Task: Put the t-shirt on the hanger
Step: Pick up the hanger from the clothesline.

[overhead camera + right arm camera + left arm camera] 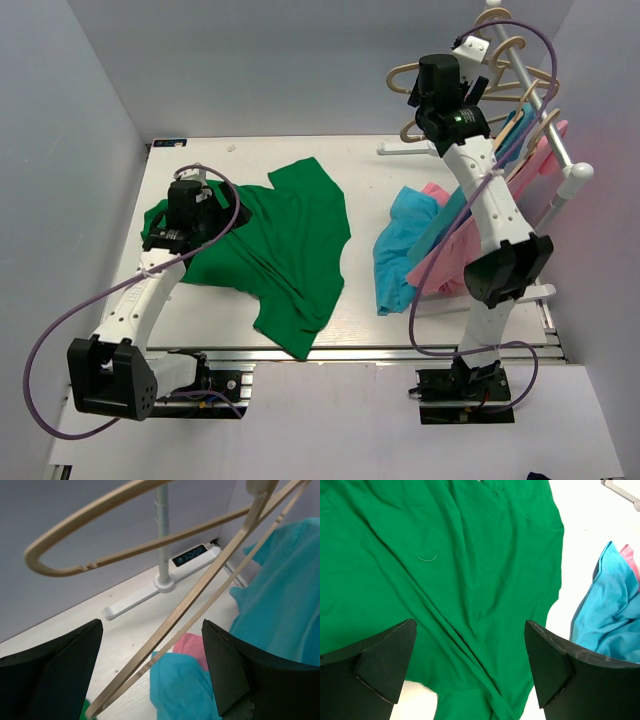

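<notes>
The green t-shirt [290, 250] lies rumpled and spread on the left half of the table, and it fills the left wrist view [470, 555]. My left gripper [188, 200] hovers above its left part, open [470, 640], with only cloth below it. My right gripper [478, 58] is raised to the rack at the back right, among several beige hangers [420, 75]. It is open [152, 640]. The thin slanted bars of a hanger [190, 600] run through the gap between its fingers without touching them. A curved shoulder of a hanger [100, 510] arches above.
A light blue garment [400, 250] and a pink one [450, 262] hang from the rack and trail onto the right side of the table. The white rack's pole [560, 160] slants at the far right; its foot [160, 587] rests on the table by the back wall.
</notes>
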You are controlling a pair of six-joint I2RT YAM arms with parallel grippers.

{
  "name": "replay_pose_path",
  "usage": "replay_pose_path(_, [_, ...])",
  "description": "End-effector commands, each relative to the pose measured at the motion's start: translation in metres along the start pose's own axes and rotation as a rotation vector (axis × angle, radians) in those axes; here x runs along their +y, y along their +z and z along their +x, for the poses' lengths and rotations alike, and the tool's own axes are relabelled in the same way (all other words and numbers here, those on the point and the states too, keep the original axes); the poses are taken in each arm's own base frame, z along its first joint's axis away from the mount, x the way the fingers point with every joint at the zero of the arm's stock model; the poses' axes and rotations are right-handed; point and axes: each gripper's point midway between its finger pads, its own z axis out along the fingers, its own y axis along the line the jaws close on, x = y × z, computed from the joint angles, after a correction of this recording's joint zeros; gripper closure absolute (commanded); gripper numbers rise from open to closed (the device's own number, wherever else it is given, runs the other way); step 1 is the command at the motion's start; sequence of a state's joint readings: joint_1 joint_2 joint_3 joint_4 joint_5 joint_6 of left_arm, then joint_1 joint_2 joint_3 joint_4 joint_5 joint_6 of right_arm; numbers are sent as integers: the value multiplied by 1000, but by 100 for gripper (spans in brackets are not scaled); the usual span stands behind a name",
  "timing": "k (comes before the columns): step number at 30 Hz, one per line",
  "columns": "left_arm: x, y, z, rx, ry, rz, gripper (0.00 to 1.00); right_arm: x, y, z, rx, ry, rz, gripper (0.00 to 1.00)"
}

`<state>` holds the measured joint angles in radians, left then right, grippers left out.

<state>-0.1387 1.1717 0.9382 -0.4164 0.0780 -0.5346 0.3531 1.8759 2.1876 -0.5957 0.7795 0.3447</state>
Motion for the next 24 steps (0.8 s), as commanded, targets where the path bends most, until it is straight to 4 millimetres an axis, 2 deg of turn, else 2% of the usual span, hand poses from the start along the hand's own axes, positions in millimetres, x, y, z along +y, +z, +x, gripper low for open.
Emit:
replay_pose_path(1, [-11,0,-12,-33,46,56,2,-20,-2,-39,-110,70,105,15])
replay_pose_path(6, [-8,8,-11,-26,55,50,2,-31,15,-28,-133,24,205,15])
replay_pose_path(9, [-7,14,-8,-13,59,46,2,-36,23,-27,-148,-15,249,17])
replay_pose_path(10, [-7,15,-7,-7,60,46,2,-35,26,-31,-167,-8,252,21])
replay_pose_path(15, [-2,21,-6,0,63,25,2,-53,42,-33,-185,-45,333,23])
replay_pose_path(21, [-2,24,-6,4,63,26,2,-49,65,-9,-112,-31,239,24])
replay_pose_path(23, [-2,24,-6,7,63,21,2,-44,67,-9,-112,-40,202,33])
replay_pose_path(24, [-3,24,-6,9,62,25,2,-42,67,-10,-114,-32,195,47])
